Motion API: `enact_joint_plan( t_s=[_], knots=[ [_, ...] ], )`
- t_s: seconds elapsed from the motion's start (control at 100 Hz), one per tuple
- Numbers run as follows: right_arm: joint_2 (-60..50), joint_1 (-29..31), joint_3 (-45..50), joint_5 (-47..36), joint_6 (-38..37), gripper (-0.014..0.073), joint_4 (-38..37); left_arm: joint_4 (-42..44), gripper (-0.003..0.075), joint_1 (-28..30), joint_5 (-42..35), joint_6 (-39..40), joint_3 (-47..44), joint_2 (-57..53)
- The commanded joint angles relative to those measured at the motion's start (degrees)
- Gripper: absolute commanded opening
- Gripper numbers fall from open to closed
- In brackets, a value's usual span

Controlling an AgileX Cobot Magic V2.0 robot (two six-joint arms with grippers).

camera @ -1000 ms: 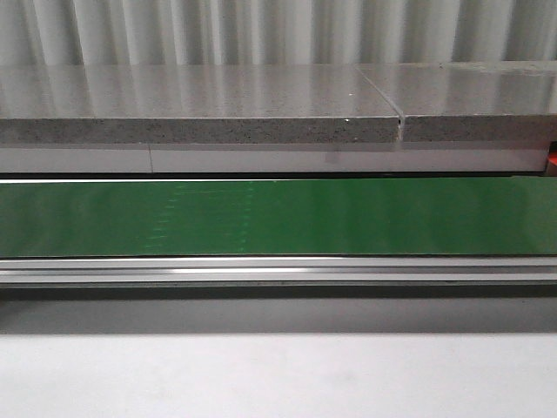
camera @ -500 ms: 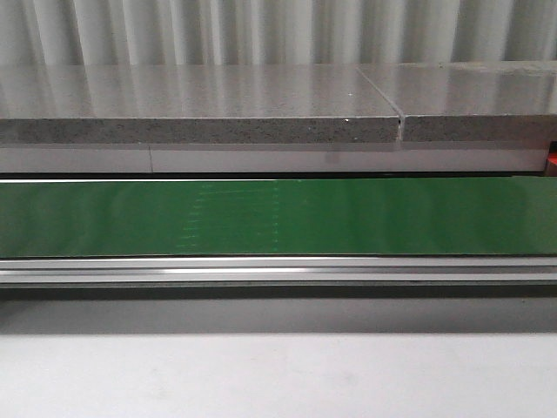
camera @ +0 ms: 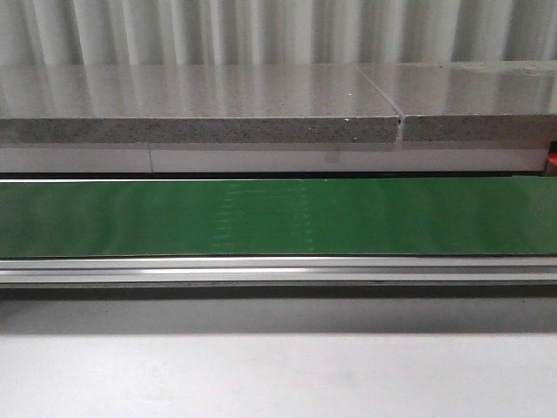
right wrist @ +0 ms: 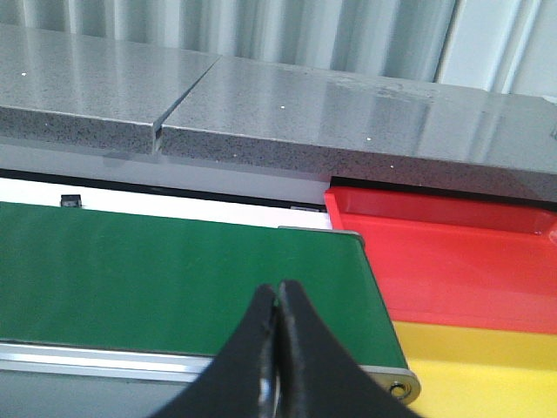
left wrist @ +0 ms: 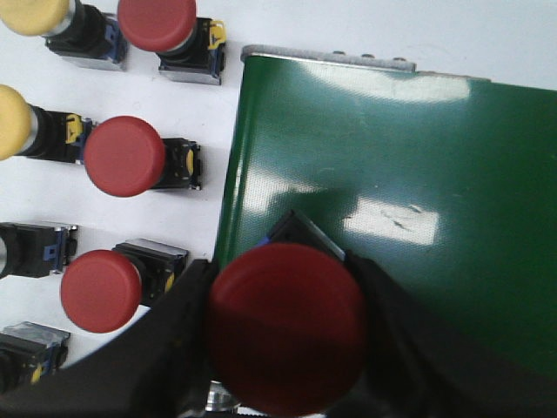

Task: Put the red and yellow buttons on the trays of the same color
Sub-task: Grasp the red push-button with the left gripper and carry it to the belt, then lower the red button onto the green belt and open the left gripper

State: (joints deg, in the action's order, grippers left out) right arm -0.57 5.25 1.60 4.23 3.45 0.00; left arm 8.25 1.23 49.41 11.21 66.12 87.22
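In the left wrist view my left gripper [left wrist: 285, 300] is shut on a red button [left wrist: 285, 340], holding it by its cap over the end of the green belt [left wrist: 392, 174]. More red buttons [left wrist: 124, 156] and yellow buttons [left wrist: 10, 122] lie on the white table beside that belt end. In the right wrist view my right gripper [right wrist: 278, 292] is shut with nothing in it, above the other end of the belt [right wrist: 174, 270]. Just past that end sit the red tray [right wrist: 452, 261] and the yellow tray [right wrist: 487, 366]. The front view shows neither gripper nor buttons, and only a corner of the red tray at its right edge.
The green belt [camera: 278, 218] runs across the front view with a metal rail [camera: 278, 270] along its near side. A grey stone ledge [camera: 200, 104] stands behind it, also seen as the ledge [right wrist: 348, 113] behind the trays.
A faint pattern on the belt surface has shifted to the right across the front view. Nothing else there differs.
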Motion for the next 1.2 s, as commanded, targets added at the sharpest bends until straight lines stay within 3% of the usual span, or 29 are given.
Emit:
enact_joint_plan(
  t_s=[0.0,0.16,0.23,0.3,0.45,0.52,1.19],
  knots=[
    [-0.88,0.07,-0.32,-4.69,0.19,-0.0068,0.0,-0.74,-0.0019,-0.23,-2.9,-0.38,2.09,-1.05],
    [-0.88,0.07,-0.32,-4.69,0.19,-0.0068,0.0,-2.02,-0.0007,-0.23,-2.9,-2.06,2.09,0.46],
    [-0.88,0.07,-0.32,-4.69,0.19,-0.0068,0.0,-2.33,0.005,-0.23,-2.9,-2.06,2.09,1.23],
    [-0.88,0.07,-0.32,-4.69,0.19,-0.0068,0.0,-2.33,0.0155,-0.23,-2.9,-2.06,2.09,1.63],
    [-0.88,0.07,-0.32,-4.69,0.19,-0.0068,0.0,-2.33,0.0488,-0.23,-2.43,-2.06,2.2,1.63],
    [-0.88,0.07,-0.32,-4.69,0.19,-0.0068,0.0,-2.33,0.0577,-0.23,-2.43,-2.06,2.2,1.63],
    [-0.88,0.07,-0.32,-4.69,0.19,-0.0068,0.0,-2.33,0.0588,0.54,-1.01,-1.72,2.2,-18.4]
  ],
)
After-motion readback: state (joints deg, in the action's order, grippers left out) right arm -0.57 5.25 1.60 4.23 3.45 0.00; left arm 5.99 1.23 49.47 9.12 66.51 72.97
